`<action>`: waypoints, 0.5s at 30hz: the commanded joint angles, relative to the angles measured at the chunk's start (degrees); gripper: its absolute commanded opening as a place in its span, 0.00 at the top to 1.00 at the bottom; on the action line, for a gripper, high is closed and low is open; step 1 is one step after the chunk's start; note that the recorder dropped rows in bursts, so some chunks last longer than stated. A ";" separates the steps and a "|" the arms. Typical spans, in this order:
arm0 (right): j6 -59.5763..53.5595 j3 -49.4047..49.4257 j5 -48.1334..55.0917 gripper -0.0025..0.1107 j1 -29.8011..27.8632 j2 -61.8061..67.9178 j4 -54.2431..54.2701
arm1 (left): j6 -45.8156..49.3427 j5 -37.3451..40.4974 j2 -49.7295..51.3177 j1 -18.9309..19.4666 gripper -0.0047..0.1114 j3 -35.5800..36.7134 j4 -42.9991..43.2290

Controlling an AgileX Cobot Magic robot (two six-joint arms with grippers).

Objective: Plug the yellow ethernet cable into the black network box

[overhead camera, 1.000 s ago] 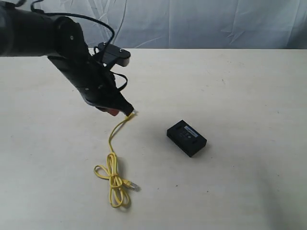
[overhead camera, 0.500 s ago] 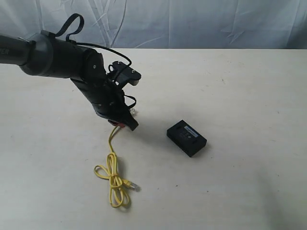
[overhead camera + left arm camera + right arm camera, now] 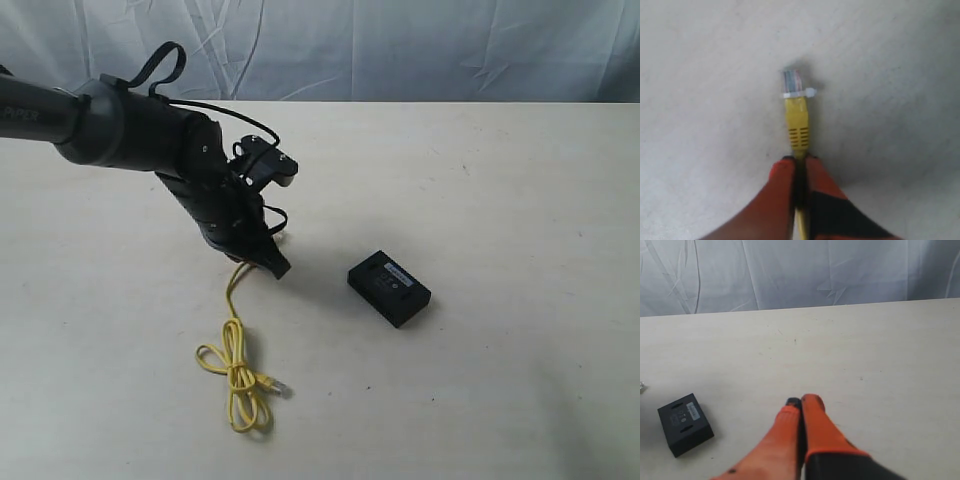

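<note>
My left gripper (image 3: 274,266) is shut on the yellow ethernet cable (image 3: 236,360) just behind one plug. In the left wrist view the clear plug (image 3: 792,82) and its yellow boot stick out past the gripper (image 3: 799,161), on the table. The cord runs from the grip to a loose knot on the table, with the other clear plug (image 3: 276,385) lying beside it. The black network box (image 3: 389,288) lies flat to the right of the left gripper, apart from it. The right wrist view shows the box (image 3: 685,424) too, and my right gripper (image 3: 801,403) is shut on nothing.
The cream table (image 3: 500,200) stretches back to a grey-blue cloth backdrop (image 3: 420,45). The left arm's black body (image 3: 150,135) and its cables hang over the table's left part. The right arm does not show in the exterior view.
The left arm has swung down and to the right, bringing its gripper down to the cable on the table. The box and the knotted loop have stayed put.
</note>
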 commanded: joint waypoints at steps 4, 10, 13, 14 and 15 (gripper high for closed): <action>-0.03 0.14 -0.54 0.98 0.16 -0.29 -0.27 | 1.95 8.06 -1.17 -0.16 0.96 -0.17 1.99; -0.03 0.14 -0.54 0.98 0.16 -0.29 -0.27 | 8.08 15.55 -7.59 -0.19 0.96 -0.17 1.94; -0.03 0.14 -0.54 0.98 0.16 -0.29 -0.27 | 10.44 17.64 -10.31 -0.19 0.96 -0.17 0.76; -0.03 0.14 -0.54 0.98 0.16 -0.29 -0.27 | 11.80 17.98 -10.68 -0.19 0.96 -0.17 0.15; -0.03 0.14 -0.54 0.98 0.16 -0.29 -0.27 | 13.82 18.35 -10.87 -0.19 0.96 -0.17 -0.79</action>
